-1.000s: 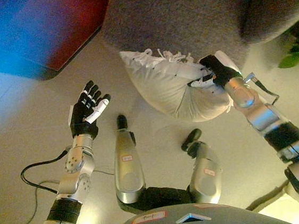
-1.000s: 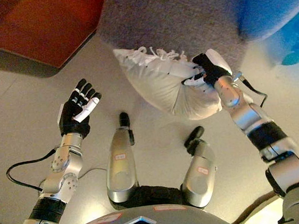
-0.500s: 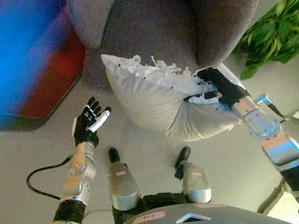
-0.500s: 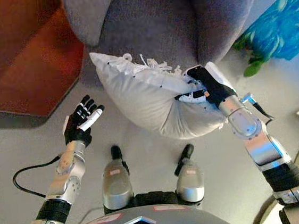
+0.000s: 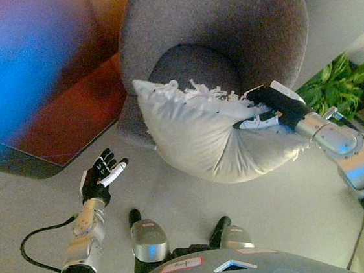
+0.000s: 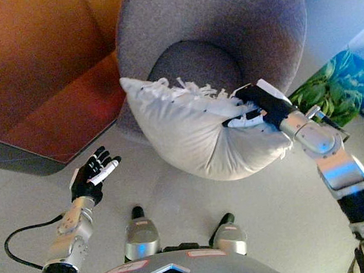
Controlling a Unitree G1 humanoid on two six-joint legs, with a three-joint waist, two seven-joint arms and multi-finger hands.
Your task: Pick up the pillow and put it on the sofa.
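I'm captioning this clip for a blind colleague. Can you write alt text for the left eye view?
The robot's right hand grips a white fringed pillow, holding it in front of a round grey sofa chair. Its left hand hangs open and empty over the pale floor; a green plant stands at right.

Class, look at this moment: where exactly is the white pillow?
The white pillow is centre frame, held up by the right hand, which grips its right end, in front of the grey sofa, with the left hand open lower left.
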